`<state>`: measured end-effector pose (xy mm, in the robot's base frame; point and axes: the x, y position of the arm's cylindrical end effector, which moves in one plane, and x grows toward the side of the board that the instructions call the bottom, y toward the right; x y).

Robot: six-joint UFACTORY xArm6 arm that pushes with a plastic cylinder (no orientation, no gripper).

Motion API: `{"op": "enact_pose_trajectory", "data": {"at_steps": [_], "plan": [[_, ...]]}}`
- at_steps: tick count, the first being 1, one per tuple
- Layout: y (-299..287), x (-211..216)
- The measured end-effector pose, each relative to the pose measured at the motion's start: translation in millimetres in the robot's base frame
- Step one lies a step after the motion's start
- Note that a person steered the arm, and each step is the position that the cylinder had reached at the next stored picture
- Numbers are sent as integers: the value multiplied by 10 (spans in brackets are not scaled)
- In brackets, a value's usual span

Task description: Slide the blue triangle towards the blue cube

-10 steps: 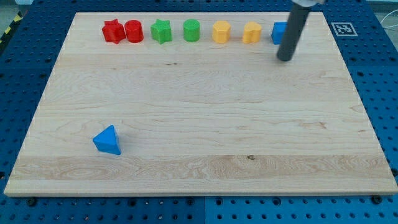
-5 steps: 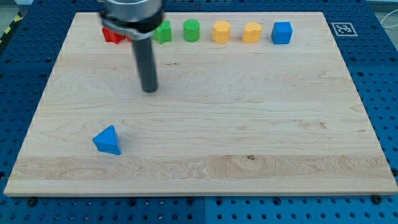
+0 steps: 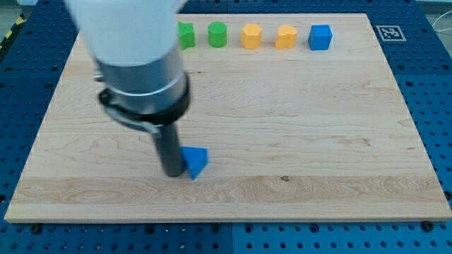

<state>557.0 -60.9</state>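
The blue triangle lies on the wooden board at lower centre-left. My tip stands right against the triangle's left side, touching it. The blue cube sits far off at the view's top right, at the right end of a row of blocks. The arm's wide grey body covers the board's top left.
Along the top edge stand a green star-like block, a green cylinder and two yellow blocks. The red blocks are hidden behind the arm. A marker tag sits at the top right corner.
My tip swept from the top right across to the lower left, reached the blue triangle and pushed it to the right, from about the lower left to lower centre-left.
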Motion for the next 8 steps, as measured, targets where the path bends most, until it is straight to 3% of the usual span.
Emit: {"op": "enact_pose_trajectory", "data": {"at_steps": [2,3,5,8], "plan": [[1233,4],[1528,-171],[1033,-109],[861,-743]]}}
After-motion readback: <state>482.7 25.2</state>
